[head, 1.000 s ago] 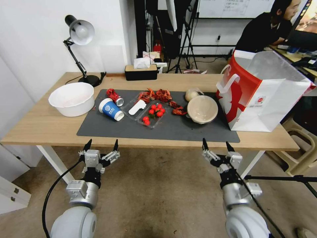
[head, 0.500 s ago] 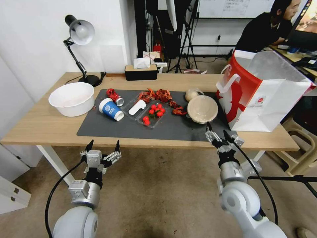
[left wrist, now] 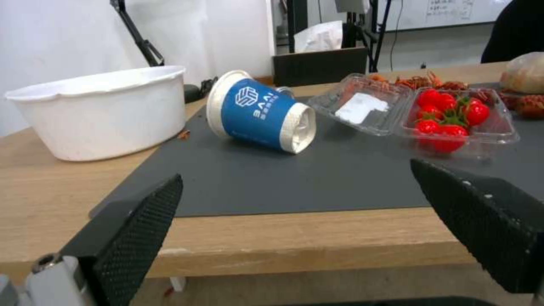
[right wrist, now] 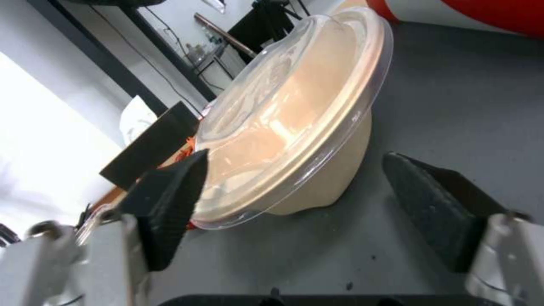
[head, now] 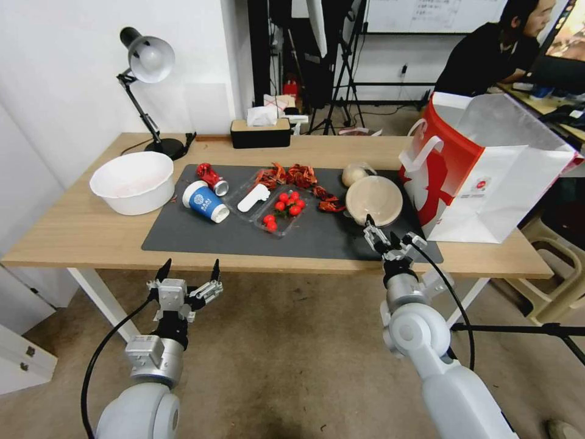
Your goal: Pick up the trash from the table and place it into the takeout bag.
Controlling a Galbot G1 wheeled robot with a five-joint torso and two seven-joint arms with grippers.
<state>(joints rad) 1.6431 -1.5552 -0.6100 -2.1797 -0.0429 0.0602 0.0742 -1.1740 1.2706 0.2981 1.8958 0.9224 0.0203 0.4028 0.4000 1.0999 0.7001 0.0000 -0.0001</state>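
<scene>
A beige paper bowl (head: 373, 199) with a clear lid sits on the dark mat (head: 201, 241), right of centre. My right gripper (head: 393, 230) is open just in front of it; in the right wrist view the bowl (right wrist: 295, 123) lies a little beyond the spread fingers (right wrist: 170, 199). Behind the bowl lies a beige wad (head: 353, 174). On the mat's left side are a blue paper cup (head: 205, 202) on its side and a crushed red can (head: 211, 176). The takeout bag (head: 481, 171) stands open at the table's right end. My left gripper (head: 190, 266) hangs open in front of the table's front edge, facing the blue cup (left wrist: 261, 114).
A white basin (head: 132, 181) and a desk lamp (head: 146, 61) stand at the table's left. A clear clamshell of tomatoes (head: 281, 210) and red crayfish shells (head: 301, 175) lie mid-mat. A black tissue box (head: 260, 133) sits at the back edge.
My right arm has moved forward and left over the mat, up to the beige bowl. The left arm has stayed put.
</scene>
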